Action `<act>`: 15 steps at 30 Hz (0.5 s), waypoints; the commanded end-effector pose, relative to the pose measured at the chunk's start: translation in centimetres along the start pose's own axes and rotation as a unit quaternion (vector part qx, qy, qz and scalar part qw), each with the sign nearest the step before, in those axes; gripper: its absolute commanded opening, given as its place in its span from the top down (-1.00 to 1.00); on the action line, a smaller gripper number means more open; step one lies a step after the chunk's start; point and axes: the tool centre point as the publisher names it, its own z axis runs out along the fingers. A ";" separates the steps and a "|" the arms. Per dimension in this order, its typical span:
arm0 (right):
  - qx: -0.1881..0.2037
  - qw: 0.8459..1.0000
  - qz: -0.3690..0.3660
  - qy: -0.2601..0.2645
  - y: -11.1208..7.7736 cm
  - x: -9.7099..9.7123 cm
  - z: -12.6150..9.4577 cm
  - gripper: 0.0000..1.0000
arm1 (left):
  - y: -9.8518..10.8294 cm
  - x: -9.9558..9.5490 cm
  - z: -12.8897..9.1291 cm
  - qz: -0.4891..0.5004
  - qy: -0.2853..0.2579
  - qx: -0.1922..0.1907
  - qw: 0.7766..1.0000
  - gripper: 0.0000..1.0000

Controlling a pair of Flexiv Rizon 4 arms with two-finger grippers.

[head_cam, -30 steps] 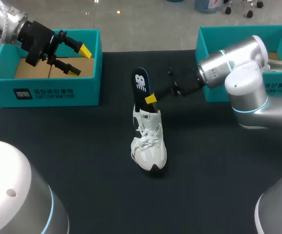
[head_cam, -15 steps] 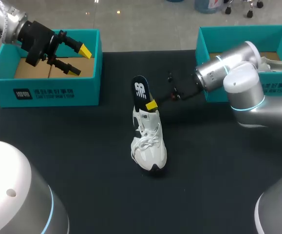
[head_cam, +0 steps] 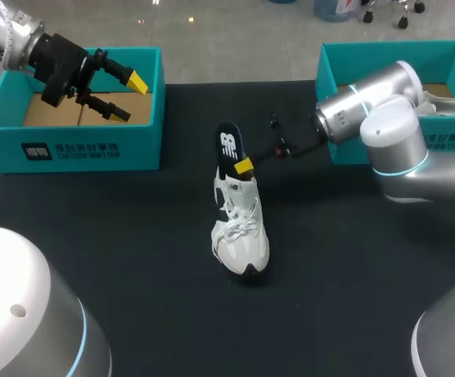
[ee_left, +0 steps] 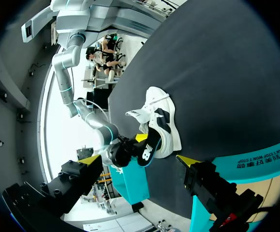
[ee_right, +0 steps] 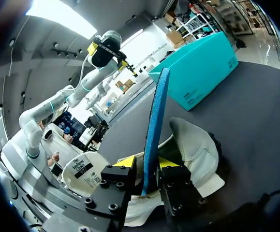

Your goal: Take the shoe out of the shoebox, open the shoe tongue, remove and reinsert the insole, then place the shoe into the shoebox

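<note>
Insole pinched above the white sneaker

The right gripper was clamped on the dark insole, which stood upright out of the sneaker's heel opening. Well away from the sneaker, the left gripper hung with fingers spread over a teal shoebox.
</note>
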 end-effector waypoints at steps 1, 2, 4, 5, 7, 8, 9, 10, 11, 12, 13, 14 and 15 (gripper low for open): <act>0.012 1.000 0.011 0.000 0.5 -0.3 0.2 0.70 | 0.0 0.0 -0.1 0.000 0.001 0.000 1.000 -1.00; 0.014 1.000 0.014 -0.001 0.5 -0.3 0.3 0.88 | 0.0 0.0 -0.1 0.000 0.001 0.000 1.000 -1.00; 0.020 0.999 0.025 0.005 0.4 -0.4 0.5 1.00 | 0.0 0.0 -0.1 0.000 0.001 0.000 1.000 -1.00; 0.025 0.999 0.030 0.004 0.2 -0.4 0.5 1.00 | 0.0 0.0 -0.1 0.000 0.001 0.000 1.000 -1.00; 0.031 0.999 0.042 0.009 0.0 -0.3 0.6 1.00 | 0.0 0.0 -0.1 0.000 0.001 0.000 1.000 -1.00; 0.036 0.998 0.048 0.009 -0.2 -0.2 0.6 1.00 | 0.0 0.0 -0.1 0.000 0.001 0.000 1.000 -1.00; 0.038 0.998 0.055 0.010 -0.3 -0.2 0.5 1.00 | 0.0 0.0 -0.1 0.000 0.001 0.000 1.000 -1.00; 0.041 0.997 0.060 0.011 -0.6 -0.1 0.5 1.00 | 0.0 0.0 -0.1 0.000 0.001 0.000 1.000 -1.00; 0.042 0.997 0.065 0.010 -0.8 -0.1 0.4 1.00 | 0.0 0.0 -0.1 0.000 0.001 0.000 1.000 -1.00; 0.043 0.997 0.067 0.008 -1.0 -0.1 0.4 1.00 | 0.0 0.0 -0.1 0.000 0.001 0.000 1.000 -1.00; 0.043 0.996 0.073 0.010 -1.3 -0.1 0.4 1.00 | 0.0 0.0 -0.1 0.000 0.001 0.000 1.000 -1.00; 0.043 0.996 0.075 0.009 -1.5 -0.1 0.4 1.00 | 0.0 0.0 -0.1 0.000 0.001 0.000 1.000 -1.00; 0.042 0.996 0.077 0.008 -1.8 0.0 0.4 1.00 | 0.0 0.0 -0.1 0.000 0.001 0.000 1.000 -1.00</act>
